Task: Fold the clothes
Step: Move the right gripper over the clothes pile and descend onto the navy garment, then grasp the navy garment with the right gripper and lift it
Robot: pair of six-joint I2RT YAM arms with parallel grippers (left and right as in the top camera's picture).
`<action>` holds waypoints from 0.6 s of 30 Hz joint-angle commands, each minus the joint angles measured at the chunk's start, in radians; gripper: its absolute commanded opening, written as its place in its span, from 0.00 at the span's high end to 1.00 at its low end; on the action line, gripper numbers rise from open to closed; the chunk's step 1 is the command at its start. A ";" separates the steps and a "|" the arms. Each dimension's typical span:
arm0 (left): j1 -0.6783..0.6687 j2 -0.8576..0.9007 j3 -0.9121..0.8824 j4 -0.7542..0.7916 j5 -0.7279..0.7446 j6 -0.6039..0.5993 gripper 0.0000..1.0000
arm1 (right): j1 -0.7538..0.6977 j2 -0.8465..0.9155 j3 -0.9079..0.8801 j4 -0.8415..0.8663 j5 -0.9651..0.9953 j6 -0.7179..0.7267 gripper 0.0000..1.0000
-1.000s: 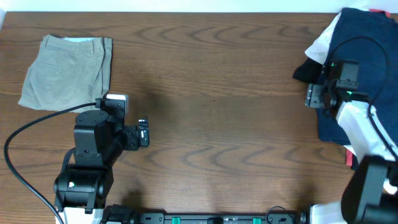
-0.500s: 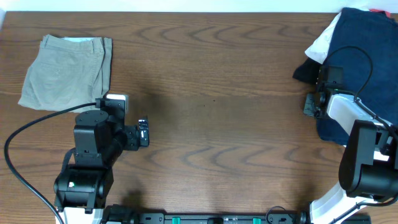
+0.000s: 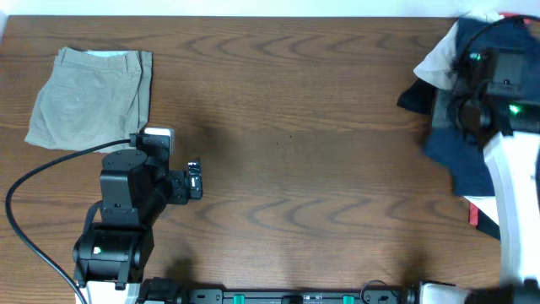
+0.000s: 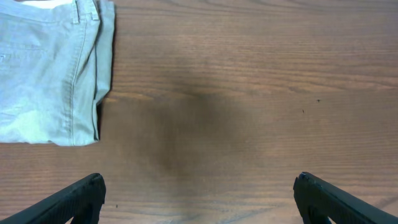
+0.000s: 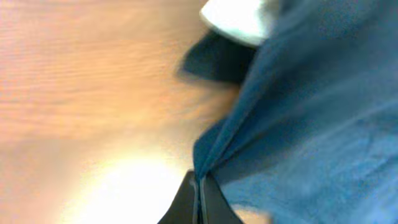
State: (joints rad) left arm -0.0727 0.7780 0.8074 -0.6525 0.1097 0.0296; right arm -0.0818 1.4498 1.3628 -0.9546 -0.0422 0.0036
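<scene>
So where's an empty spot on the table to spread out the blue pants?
The wide bare middle of the table, between the left gripper and the blue trousers. Crowded: the right edge, where the right gripper pinches them, and the far-left corner with the beige trousers.

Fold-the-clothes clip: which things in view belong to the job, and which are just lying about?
Belong to the job:
navy trousers, pinched in the right gripper
white shirt
black piece
red piece
khaki trousers, already folded

Just lying about:
only the left arm's black cable, trailing over the table
</scene>
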 commanded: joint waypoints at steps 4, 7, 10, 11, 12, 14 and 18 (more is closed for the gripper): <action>0.004 0.000 0.019 -0.001 0.013 -0.002 0.02 | 0.154 0.009 -0.036 -0.258 -0.176 -0.042 0.99; 0.004 0.000 0.019 -0.001 0.013 -0.002 0.02 | 0.217 0.009 -0.043 -0.310 -0.176 -0.081 0.99; 0.004 0.000 0.019 -0.001 0.013 -0.002 0.02 | 0.257 0.009 -0.043 -0.306 -0.131 -0.124 0.91; 0.004 0.000 0.019 -0.001 0.013 -0.002 0.02 | 0.260 0.009 -0.043 -0.291 -0.102 -0.113 0.90; 0.004 0.000 0.019 -0.002 0.013 -0.002 0.02 | 0.259 0.009 -0.043 -0.264 -0.058 -0.085 0.80; 0.004 0.000 0.019 -0.002 0.013 -0.002 0.02 | 0.247 0.009 -0.042 -0.191 0.071 0.003 0.40; 0.004 0.000 0.019 -0.002 0.013 -0.002 0.02 | 0.204 0.009 -0.042 -0.007 0.187 0.087 0.21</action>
State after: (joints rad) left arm -0.0727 0.7780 0.8074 -0.6533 0.1097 0.0296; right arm 0.1524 1.4654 1.3163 -1.0271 0.0097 0.0143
